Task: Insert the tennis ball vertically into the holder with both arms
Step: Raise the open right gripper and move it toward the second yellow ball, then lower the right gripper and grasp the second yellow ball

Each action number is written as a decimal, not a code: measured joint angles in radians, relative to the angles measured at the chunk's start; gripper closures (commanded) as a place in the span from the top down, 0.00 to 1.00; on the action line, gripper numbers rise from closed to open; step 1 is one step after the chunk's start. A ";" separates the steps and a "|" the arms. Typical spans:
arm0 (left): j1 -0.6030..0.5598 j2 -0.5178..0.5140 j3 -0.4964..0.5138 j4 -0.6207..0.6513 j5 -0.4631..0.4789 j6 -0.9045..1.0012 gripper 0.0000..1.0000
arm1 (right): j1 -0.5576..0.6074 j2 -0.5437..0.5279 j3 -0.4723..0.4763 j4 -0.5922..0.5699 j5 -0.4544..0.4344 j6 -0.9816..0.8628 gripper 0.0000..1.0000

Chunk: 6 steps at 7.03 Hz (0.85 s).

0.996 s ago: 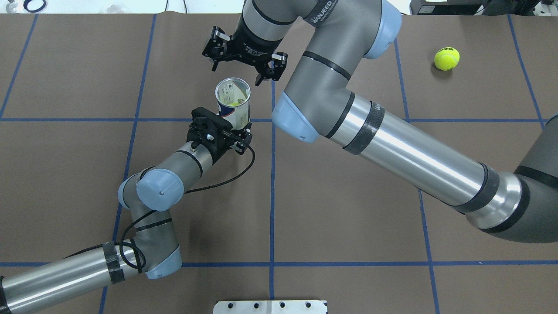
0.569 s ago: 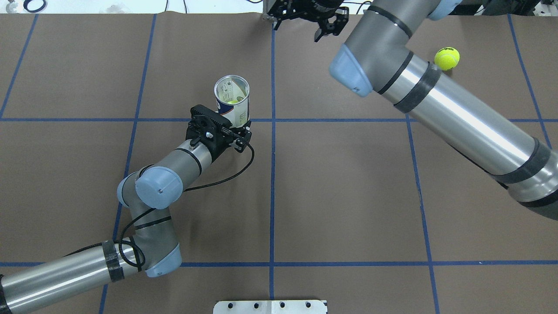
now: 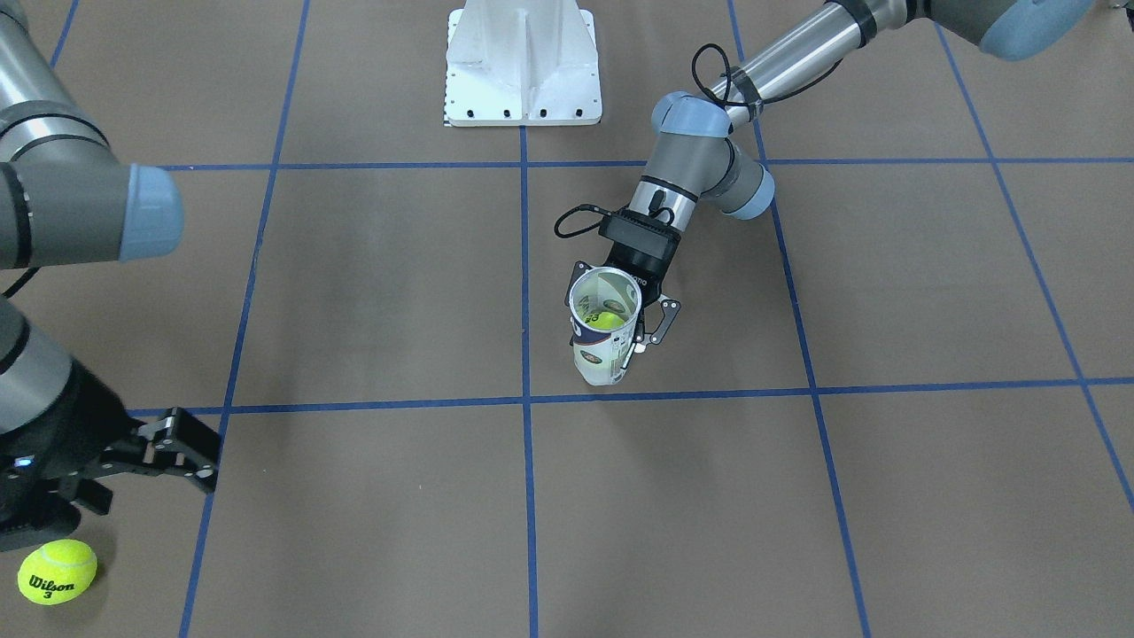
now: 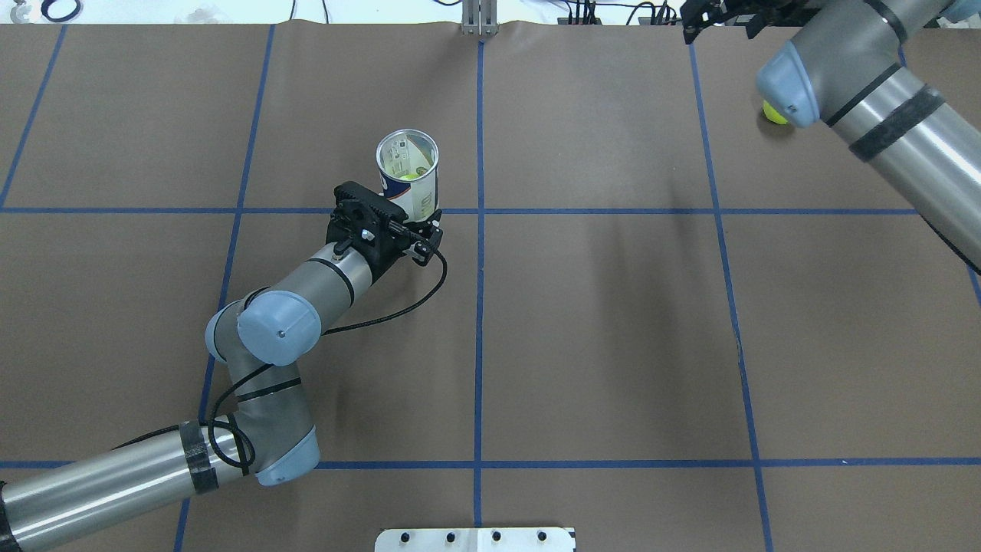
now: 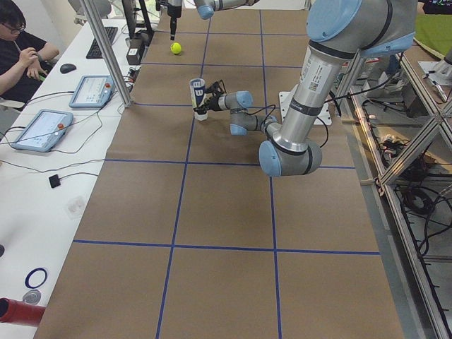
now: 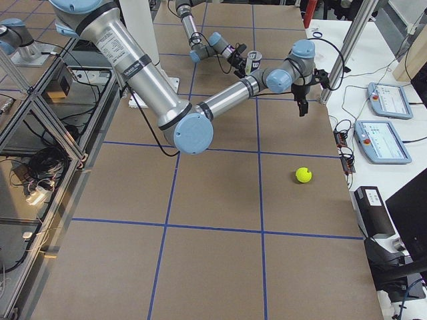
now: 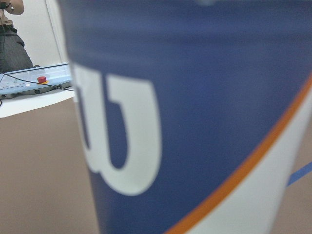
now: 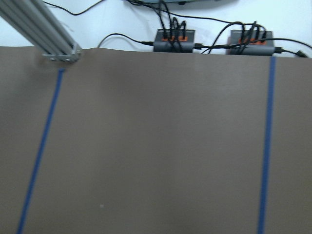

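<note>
**A:** Where is the holder, and what has hold of it?

**B:** The holder is a clear tube with a navy and white label. It stands upright with its open mouth up, in the far half of the tabletop, just to the robot's left of the centre blue line. The left gripper is clamped around its lower part, reaching in from the side. The left wrist camera sees mostly the label's white "W" and orange stripe, very close.

**A:** Is anything in the tube?

**B:** Yes, a yellow-green tennis ball sits low inside it.

**A:** And the other arm?

**B:** The right arm stretches to the far edge of the tabletop on the robot's right. The right gripper hangs above the surface with its fingers spread wide, holding nothing. Its wrist camera shows bare brown tabletop, blue lines and cables beyond the edge.

**A:** Is anything near it?

**B:** A second tennis ball lies on the tabletop close to that far edge. It is near the gripper but not touching it. From overhead, the arm's blue cap hides most of this ball.

**A:** Anything else?

**B:** A white pedestal base sits at the robot's edge of the tabletop. A person sits at a side desk.
</note>
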 measured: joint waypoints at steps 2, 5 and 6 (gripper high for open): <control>-0.002 0.000 -0.001 0.000 0.000 0.000 0.74 | 0.049 -0.044 -0.108 0.013 -0.050 -0.242 0.99; -0.006 0.000 -0.001 0.001 -0.001 0.000 0.74 | 0.041 -0.046 -0.288 0.182 -0.120 -0.299 0.99; -0.006 0.000 -0.001 0.001 0.000 0.000 0.74 | 0.025 -0.044 -0.312 0.208 -0.137 -0.300 0.99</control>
